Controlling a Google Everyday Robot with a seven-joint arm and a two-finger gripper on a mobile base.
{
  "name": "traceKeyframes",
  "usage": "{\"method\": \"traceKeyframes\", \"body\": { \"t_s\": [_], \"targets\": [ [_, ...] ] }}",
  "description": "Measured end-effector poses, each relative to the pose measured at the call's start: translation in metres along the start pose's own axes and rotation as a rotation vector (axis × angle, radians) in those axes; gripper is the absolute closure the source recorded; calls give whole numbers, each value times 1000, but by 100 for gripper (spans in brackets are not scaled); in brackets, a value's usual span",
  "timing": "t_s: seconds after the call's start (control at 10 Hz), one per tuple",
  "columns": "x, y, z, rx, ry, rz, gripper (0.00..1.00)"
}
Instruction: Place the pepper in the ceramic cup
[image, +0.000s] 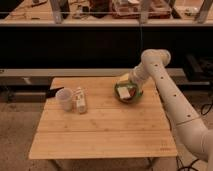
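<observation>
The ceramic cup (65, 98) is whitish-pink and stands upright on the left part of the wooden table (100, 135). A dark green bowl (128, 92) sits at the table's far right. It holds a pale block (124, 92) and a small red piece, the pepper (132, 93), beside the block. My gripper (127, 80) hangs on the white arm just over the bowl's far rim, well to the right of the cup.
A small white bottle-like container (80, 100) stands right beside the cup. A dark object (51, 93) lies at the table's left edge. Behind the table runs a dark shelf unit (100, 45) with cluttered tops. My arm (170, 100) spans the table's right side.
</observation>
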Motion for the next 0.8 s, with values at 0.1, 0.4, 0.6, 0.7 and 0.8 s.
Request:
{"method": "traceKeyframes", "body": {
  "t_s": [0.1, 0.4, 0.6, 0.7, 0.8],
  "targets": [
    [0, 0, 0, 0, 0, 0, 20],
    [-2, 0, 27, -2, -34, 14, 20],
    [3, -2, 62, -13, -56, 19, 20],
    [10, 0, 73, -21, -49, 23, 20],
    [17, 2, 82, -31, -46, 30, 20]
  ]
}}
